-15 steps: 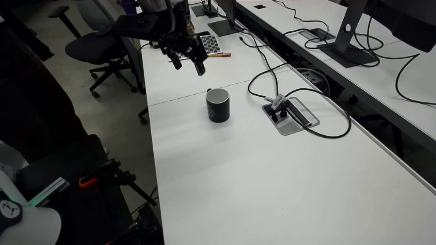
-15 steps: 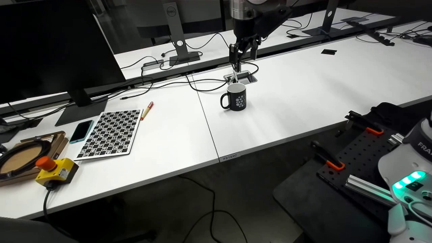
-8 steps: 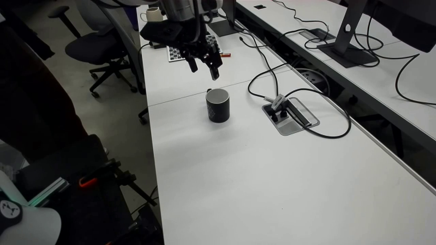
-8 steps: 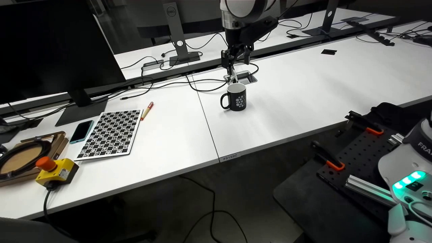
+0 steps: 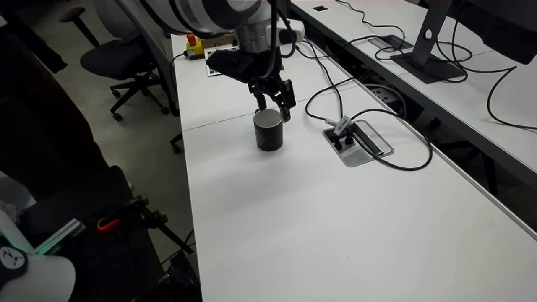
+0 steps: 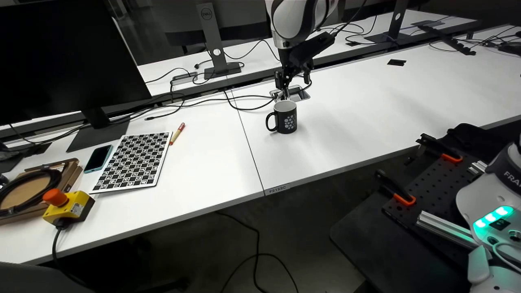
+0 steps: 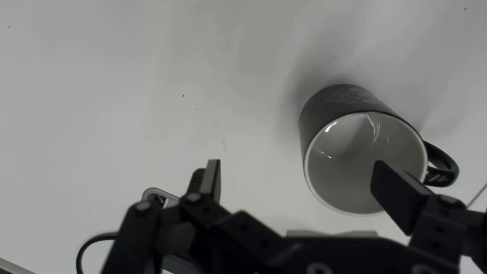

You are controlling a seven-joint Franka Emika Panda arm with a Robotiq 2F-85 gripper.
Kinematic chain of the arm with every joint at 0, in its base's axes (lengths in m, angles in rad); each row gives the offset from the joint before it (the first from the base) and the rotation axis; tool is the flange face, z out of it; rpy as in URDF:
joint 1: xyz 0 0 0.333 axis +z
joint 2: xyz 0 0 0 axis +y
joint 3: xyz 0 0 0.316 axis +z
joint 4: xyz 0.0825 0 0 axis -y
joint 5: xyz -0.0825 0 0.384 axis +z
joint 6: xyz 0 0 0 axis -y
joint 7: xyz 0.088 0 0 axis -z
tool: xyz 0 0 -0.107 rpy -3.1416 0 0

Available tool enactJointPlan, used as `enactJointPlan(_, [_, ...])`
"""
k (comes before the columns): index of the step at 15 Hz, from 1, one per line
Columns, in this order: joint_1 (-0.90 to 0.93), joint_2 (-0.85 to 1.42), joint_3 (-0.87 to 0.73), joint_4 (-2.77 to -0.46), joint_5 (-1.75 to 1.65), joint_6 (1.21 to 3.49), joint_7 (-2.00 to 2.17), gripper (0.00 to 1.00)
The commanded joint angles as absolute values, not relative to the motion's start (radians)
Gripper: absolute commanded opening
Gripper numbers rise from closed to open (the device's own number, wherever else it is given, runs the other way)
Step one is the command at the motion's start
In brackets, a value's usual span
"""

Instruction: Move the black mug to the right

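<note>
The black mug (image 5: 269,139) stands upright on the white table (image 5: 319,218), near the table seam. It also shows in an exterior view (image 6: 286,118), with its handle to the left and white dots on its side. In the wrist view the mug (image 7: 331,104) shows its pale inside, with its handle to the right. My gripper (image 5: 273,110) is open and empty, just above and behind the mug's rim. In the wrist view the gripper (image 7: 296,167) has its right finger overlapping the mug's opening and its left finger over bare table.
A grey cable box (image 5: 356,159) with black cables lies beyond the mug, also in an exterior view (image 6: 300,96). A checkered board (image 6: 134,160), a pen (image 6: 177,134), a phone (image 6: 98,158) and a yellow emergency stop (image 6: 70,206) lie on the table. A monitor (image 6: 61,61) stands there.
My open gripper has moved toward the mug and lower, rightward and down in an exterior view, from beside the board to near the mug's rim. The mug has not moved.
</note>
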State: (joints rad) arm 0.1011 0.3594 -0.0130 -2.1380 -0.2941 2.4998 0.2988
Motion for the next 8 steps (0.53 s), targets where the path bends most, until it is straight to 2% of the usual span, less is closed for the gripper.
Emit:
enactJointPlan(1, [0.108,0.443,-0.024,-2.065,-0.241,2.458,0.296,1.00])
enactJointPlan(8, [0.097,0.504,-0.012,-2.032,-0.125,2.455,0.268,1.00])
